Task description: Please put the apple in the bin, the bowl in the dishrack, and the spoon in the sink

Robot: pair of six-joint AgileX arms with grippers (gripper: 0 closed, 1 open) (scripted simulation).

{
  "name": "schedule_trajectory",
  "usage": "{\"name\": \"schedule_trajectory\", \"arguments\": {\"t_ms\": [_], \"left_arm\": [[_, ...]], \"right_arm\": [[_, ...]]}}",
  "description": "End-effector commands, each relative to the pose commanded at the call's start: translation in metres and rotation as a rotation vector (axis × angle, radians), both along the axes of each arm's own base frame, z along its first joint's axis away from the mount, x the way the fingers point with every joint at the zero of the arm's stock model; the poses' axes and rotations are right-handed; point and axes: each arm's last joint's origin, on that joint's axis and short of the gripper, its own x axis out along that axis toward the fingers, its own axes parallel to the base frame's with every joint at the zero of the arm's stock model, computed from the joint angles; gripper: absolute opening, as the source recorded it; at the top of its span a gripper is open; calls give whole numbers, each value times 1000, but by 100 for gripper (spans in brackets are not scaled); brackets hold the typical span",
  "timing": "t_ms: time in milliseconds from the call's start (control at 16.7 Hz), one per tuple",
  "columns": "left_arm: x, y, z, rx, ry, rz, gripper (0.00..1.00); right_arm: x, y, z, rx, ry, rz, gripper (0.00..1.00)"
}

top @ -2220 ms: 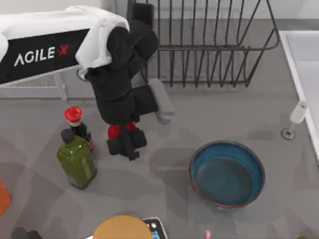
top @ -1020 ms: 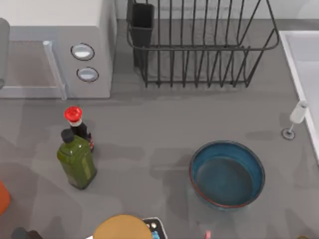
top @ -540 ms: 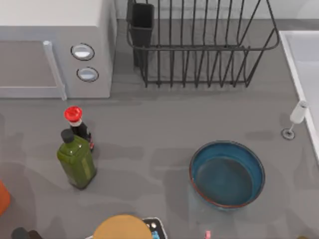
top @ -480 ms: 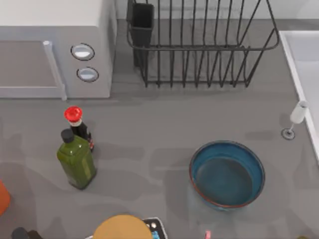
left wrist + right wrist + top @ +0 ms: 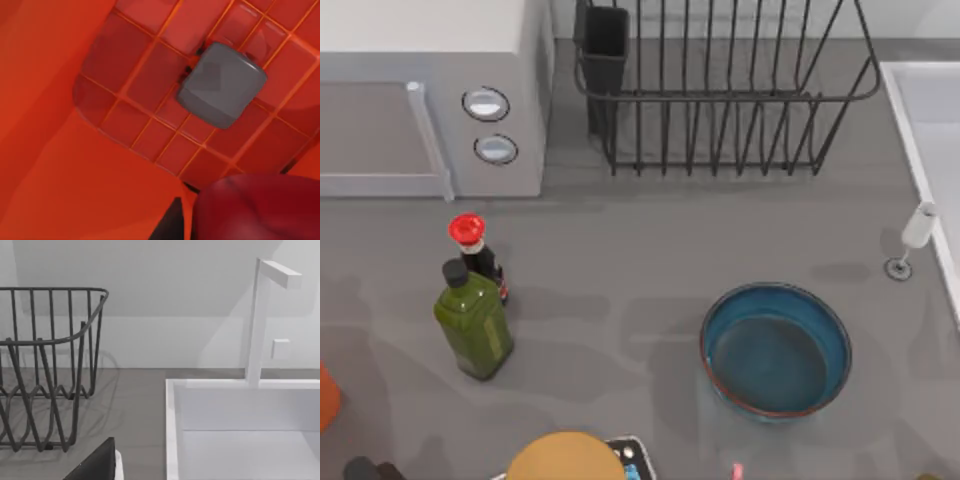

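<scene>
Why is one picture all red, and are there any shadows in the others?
Left wrist view: the camera looks into an orange-red bin with a gridded floor, so red fills the picture, and a dark red round shape sits blurred at the edge. Top view: soft grey shadows lie beside the bowl and green bottle. Right wrist view: the dishrack casts faint line shadows on the wall.

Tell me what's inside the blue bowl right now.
Nothing: the bowl shows only its bare glazed blue floor. What lies beneath it on the table is covered.
</scene>
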Motion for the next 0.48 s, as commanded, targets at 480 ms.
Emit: {"name": "schedule_trajectory", "arguments": {"t_ms": [480], "left_arm": [[3,2,-60,0,-1,3,0]], "right_arm": [[0,0,0,0,0,0,100]]}}
